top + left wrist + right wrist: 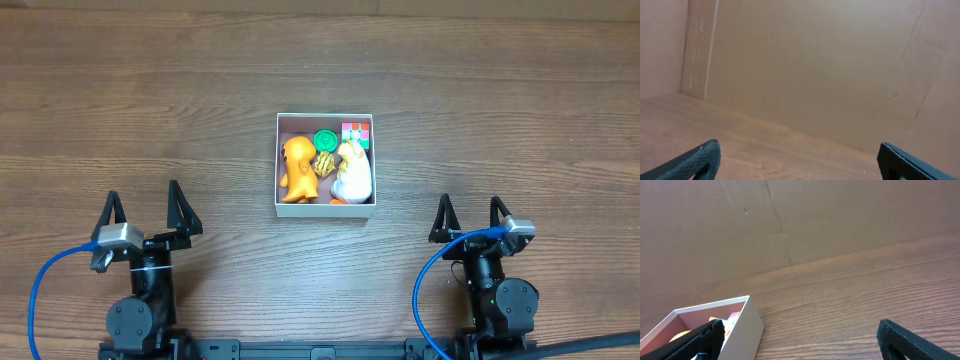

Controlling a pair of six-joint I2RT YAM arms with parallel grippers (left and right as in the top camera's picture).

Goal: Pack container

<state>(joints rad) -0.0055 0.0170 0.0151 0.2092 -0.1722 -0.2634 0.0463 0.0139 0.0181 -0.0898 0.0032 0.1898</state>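
Container (pixel 277 165) sits at the middle of the table (pixel 150 90), white walls around an orange toy (pixel 296 168), a white toy (pixel 353 175), a green disc (pixel 325 140) and a coloured cube (pixel 356 132); we see our left gripper (pixel 143 192) and right gripper (pixel 468 201) at the near edge, well apart from it; both stand spread wide, holding nothing; the right wrist view catches its corner.

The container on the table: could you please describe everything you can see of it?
The container is a shallow, open-topped square box with thin white walls and a dull pinkish-brown floor. It sits flat near the middle of the wooden table. Crowded inside are an orange toy, a white-and-yellow toy, a green round piece and a multicoloured cube. The left gripper and right gripper both stand apart from it.
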